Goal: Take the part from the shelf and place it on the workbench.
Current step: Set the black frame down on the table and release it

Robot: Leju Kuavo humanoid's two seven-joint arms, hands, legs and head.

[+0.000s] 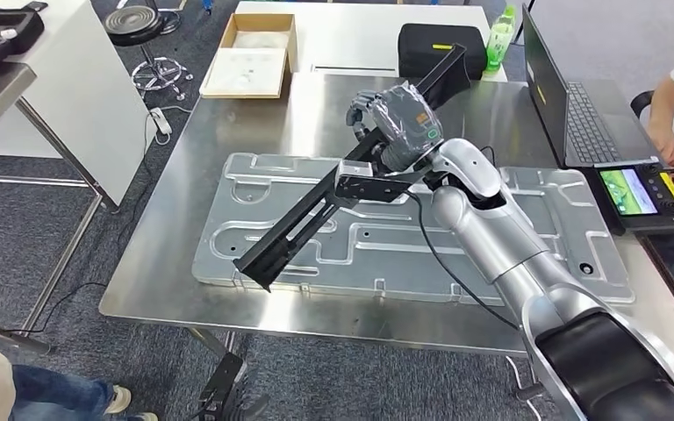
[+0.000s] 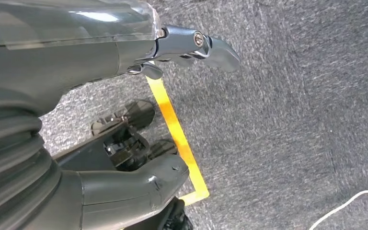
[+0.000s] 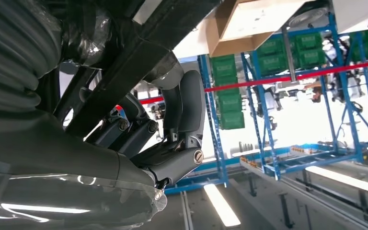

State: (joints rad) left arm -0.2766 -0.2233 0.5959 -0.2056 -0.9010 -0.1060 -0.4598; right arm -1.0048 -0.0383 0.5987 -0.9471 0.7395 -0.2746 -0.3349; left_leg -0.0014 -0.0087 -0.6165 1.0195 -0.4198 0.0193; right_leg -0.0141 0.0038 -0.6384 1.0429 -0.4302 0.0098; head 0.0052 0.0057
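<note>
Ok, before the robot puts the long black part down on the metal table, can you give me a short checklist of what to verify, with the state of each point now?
1. Grip: the right hand holds the black part near its upper end: ok.
2. Part over the workbench: it hangs tilted above the embossed metal sheet: ok.
3. Landing spot: the sheet under the low end is bare: ok.
4. Contact of the low end with the sheet: cannot tell.
5. Left hand: hangs over the carpet, fingers apart, holding nothing: ok.
6. Bystanders: a person's arm rests by the laptop, apart from the part: ok.
</note>
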